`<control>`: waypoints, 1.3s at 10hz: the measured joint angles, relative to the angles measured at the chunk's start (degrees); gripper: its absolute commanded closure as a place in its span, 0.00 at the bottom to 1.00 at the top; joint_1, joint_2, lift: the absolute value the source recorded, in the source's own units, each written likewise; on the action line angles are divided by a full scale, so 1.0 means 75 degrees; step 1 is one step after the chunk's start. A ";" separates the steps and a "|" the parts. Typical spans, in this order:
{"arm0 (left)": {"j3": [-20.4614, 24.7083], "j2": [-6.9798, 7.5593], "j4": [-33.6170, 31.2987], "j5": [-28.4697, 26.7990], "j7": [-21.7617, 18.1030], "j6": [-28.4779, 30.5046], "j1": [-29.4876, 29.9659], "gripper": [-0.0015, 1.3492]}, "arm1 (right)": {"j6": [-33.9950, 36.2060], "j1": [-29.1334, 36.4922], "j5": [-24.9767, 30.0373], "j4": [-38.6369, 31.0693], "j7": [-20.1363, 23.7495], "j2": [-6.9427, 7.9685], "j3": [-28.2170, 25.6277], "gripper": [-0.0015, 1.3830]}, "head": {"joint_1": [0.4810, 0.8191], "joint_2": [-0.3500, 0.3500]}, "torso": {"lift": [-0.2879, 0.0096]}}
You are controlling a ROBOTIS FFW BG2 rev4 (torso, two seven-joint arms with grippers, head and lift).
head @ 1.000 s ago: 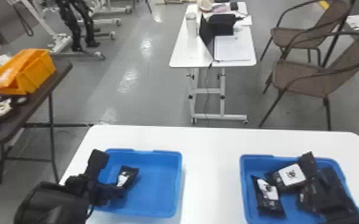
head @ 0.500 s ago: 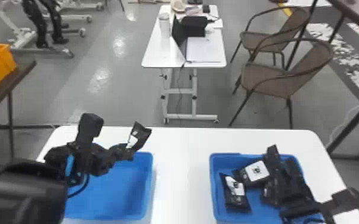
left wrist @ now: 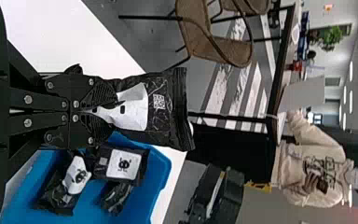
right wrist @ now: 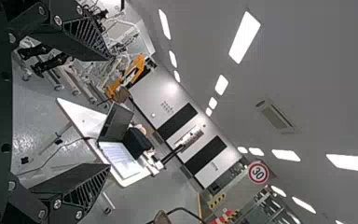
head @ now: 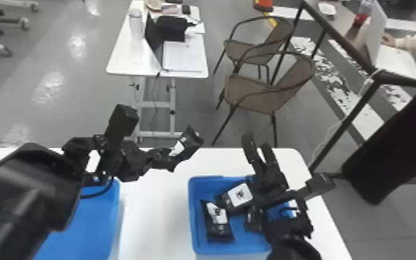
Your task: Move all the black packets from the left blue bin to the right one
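Transfer looked well along: at least three black packets (left wrist: 122, 164) lay in the right blue bin (head: 245, 247), lower right of centre in head view. Another packet (head: 191, 141), mid-frame, was clamped in the left gripper (left wrist: 109, 106); its drop remained. Left blue bin (head: 86, 221), lower left, sat partly behind the left arm (head: 34, 186), leftover count unclear. Right gripper (right wrist: 108, 112) had fingers apart.

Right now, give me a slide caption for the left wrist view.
Left end effector gripping a black packet, while more packets lie in the right blue bin.
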 measured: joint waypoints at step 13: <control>-0.0553 -0.0974 0.1357 -0.0337 -0.0523 -0.1026 -0.1001 0.90 | 0.0707 -0.0409 0.0618 -0.0282 -0.0029 0.0000 0.0845 0.76 | 0.63 0.20 | 0.97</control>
